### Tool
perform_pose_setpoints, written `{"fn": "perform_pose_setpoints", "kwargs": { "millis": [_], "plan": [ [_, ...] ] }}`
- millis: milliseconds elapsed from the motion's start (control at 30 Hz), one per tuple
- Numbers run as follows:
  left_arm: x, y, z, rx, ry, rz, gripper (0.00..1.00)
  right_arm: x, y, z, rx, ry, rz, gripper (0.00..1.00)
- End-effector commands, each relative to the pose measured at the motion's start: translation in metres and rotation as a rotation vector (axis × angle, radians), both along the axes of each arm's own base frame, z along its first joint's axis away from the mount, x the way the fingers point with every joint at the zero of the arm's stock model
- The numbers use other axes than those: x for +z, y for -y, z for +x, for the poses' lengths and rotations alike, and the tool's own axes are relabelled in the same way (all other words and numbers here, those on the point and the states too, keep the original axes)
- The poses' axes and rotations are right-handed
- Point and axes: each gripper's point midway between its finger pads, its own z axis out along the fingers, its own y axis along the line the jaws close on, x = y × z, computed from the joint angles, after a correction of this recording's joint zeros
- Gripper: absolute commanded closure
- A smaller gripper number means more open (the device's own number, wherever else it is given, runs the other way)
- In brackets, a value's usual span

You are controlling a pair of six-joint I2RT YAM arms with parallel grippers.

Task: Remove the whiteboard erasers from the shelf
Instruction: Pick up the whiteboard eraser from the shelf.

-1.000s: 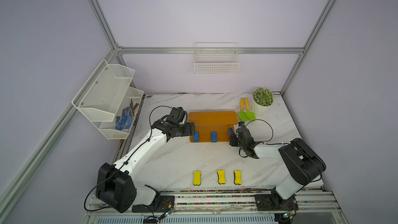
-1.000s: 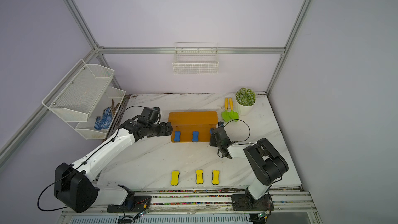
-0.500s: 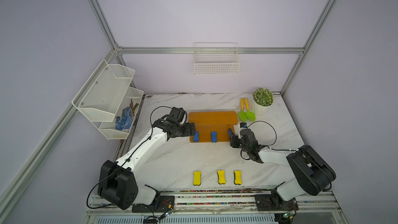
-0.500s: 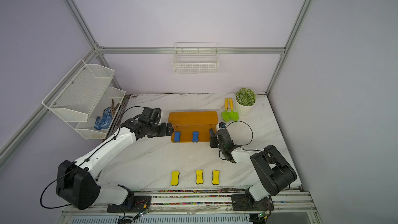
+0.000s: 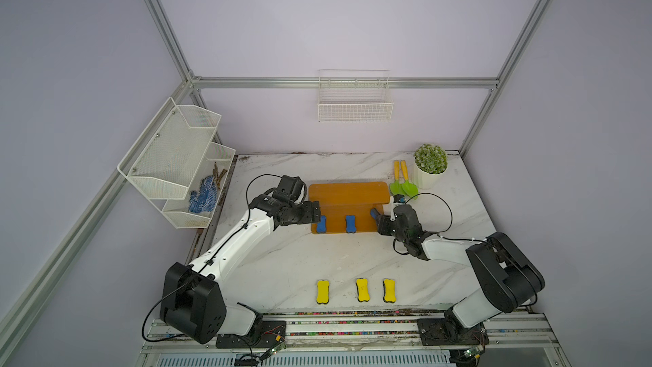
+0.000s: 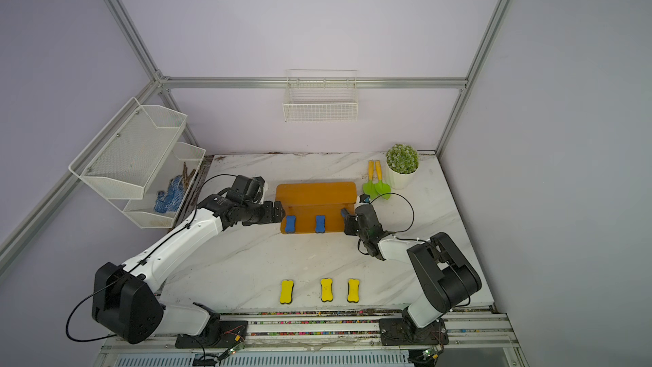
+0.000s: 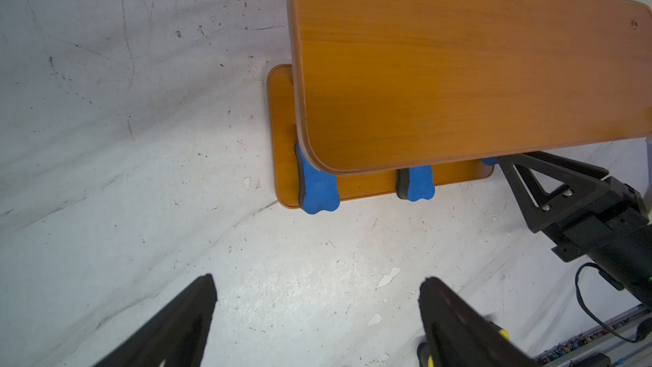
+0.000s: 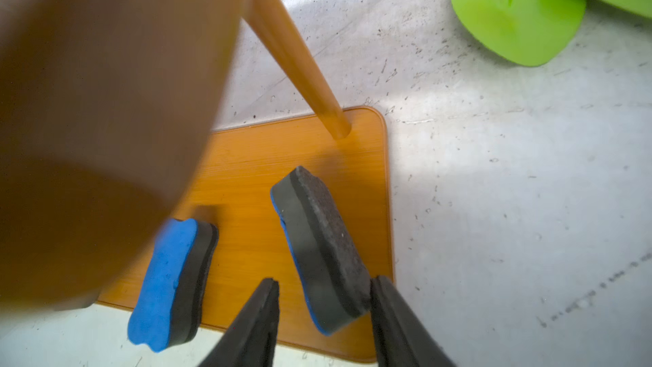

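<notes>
I have two hands, and both are close to the shelf. The shelf has a wide top step and a low step in front.

My left hand is at the left end of the shelf, held up high above the bench. Its two fingers are far apart, over the bench. The left blue eraser lies on the low step, lower than this hand.

The middle blue eraser lies flat in the middle of the low step.

My right hand is at the right end of the shelf. Its fingers stand on both sides of the right blue eraser. That eraser is on the low step too, but it is tipped up on its edge, with its grey fuzzy side showing. One finger touches the grey side. I cannot tell if the other finger touches the blue side, so I cannot tell if I am squeezing it.

The three yellow erasers lie in a row on the bench, in front of the shelf and well apart from it.

Two green shovels lie just past the right end of the shelf, and a plant stands near them.
</notes>
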Motion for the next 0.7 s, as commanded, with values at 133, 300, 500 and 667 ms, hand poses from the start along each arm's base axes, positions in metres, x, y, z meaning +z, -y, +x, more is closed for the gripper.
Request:
{"fn": "perform_pose_setpoints", "kwargs": {
  "millis": [133,300,500,667],
  "plan": [
    [0.009,0.003,0.008,-0.022,0.04,-0.015,0.07,-0.006,0.005,-0.002,-0.003,-0.038,-0.005,0.64],
    [0.009,0.002,0.009,-0.017,0.042,-0.015,0.07,-0.011,0.01,-0.013,-0.01,-0.069,0.024,0.69],
    [0.008,0.002,0.009,-0.018,0.036,-0.024,0.07,-0.008,0.019,-0.029,-0.022,-0.075,0.071,0.78],
    [0.007,0.003,0.009,-0.021,0.036,-0.029,0.07,-0.001,0.02,-0.035,-0.012,-0.073,0.112,0.85]
  ]
}}
